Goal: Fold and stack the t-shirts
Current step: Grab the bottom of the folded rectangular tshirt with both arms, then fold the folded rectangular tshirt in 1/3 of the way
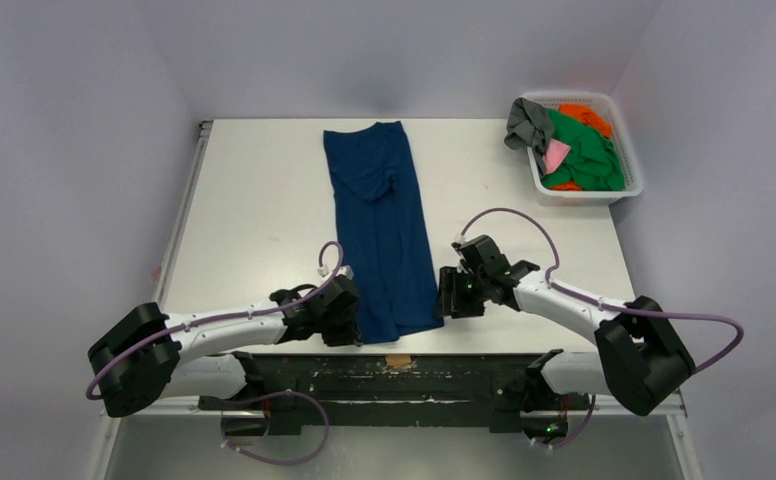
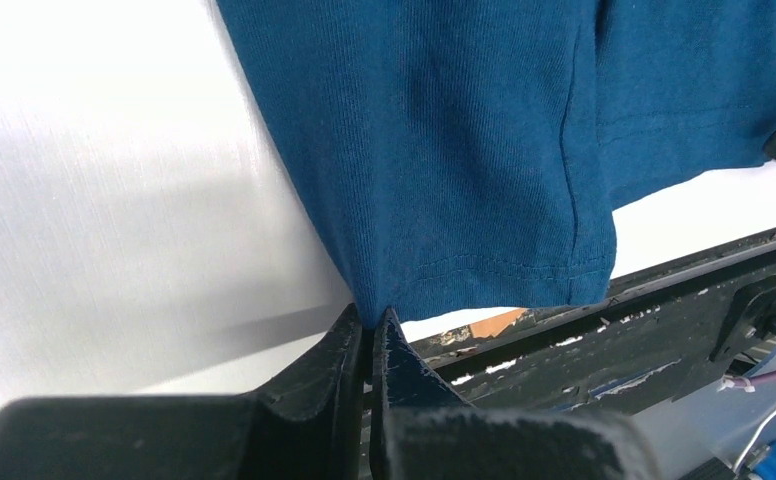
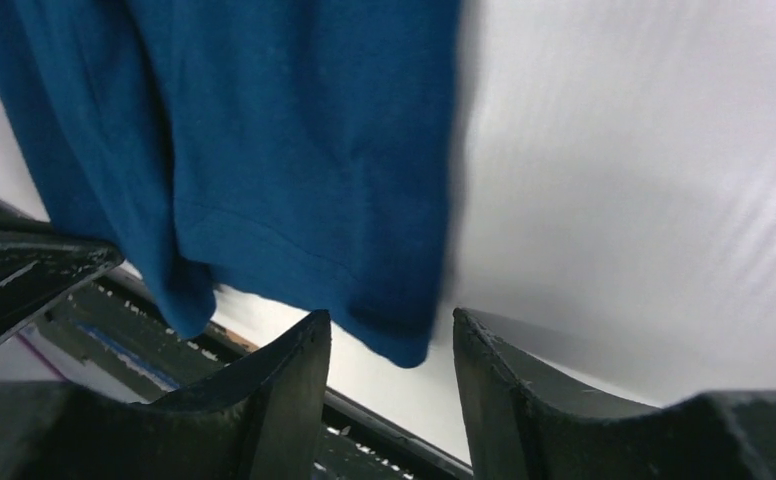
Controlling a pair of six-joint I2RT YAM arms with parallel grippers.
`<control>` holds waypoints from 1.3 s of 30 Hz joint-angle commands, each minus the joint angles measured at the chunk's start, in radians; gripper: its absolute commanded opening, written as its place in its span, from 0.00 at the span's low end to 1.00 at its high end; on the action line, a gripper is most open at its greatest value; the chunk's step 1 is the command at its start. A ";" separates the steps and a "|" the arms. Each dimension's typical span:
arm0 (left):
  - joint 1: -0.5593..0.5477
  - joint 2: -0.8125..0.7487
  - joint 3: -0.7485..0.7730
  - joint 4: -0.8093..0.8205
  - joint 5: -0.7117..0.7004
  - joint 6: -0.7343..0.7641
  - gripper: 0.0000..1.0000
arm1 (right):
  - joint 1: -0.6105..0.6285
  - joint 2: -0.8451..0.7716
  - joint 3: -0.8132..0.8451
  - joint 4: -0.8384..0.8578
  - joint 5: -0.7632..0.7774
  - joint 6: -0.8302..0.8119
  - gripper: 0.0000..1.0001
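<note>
A navy blue t-shirt (image 1: 382, 225) lies folded into a long narrow strip down the middle of the white table (image 1: 254, 210), its hem at the near edge. My left gripper (image 1: 349, 325) is shut on the hem's near left corner (image 2: 389, 290). My right gripper (image 1: 442, 300) is open at the hem's near right corner, and that corner (image 3: 394, 335) hangs between its fingers (image 3: 294, 370) without being pinched. More t-shirts, green (image 1: 589, 155), orange (image 1: 589, 117), grey (image 1: 527, 125) and pink (image 1: 557, 153), lie heaped in the basket.
A white mesh basket (image 1: 632, 185) stands at the table's far right corner. The black frame rail (image 1: 394, 375) with the arm bases runs along the near edge. A small tan patch (image 1: 397, 360) sits on the rail below the hem.
</note>
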 commanded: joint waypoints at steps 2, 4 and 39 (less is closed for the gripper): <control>-0.019 -0.011 -0.006 -0.051 -0.032 -0.029 0.00 | 0.051 0.040 -0.026 0.043 -0.051 0.039 0.40; -0.022 -0.016 -0.006 -0.059 -0.035 -0.037 0.00 | 0.052 0.038 -0.032 0.033 -0.042 0.039 0.19; 0.361 0.113 0.447 -0.045 -0.111 0.347 0.00 | -0.096 0.291 0.608 0.018 0.019 -0.153 0.00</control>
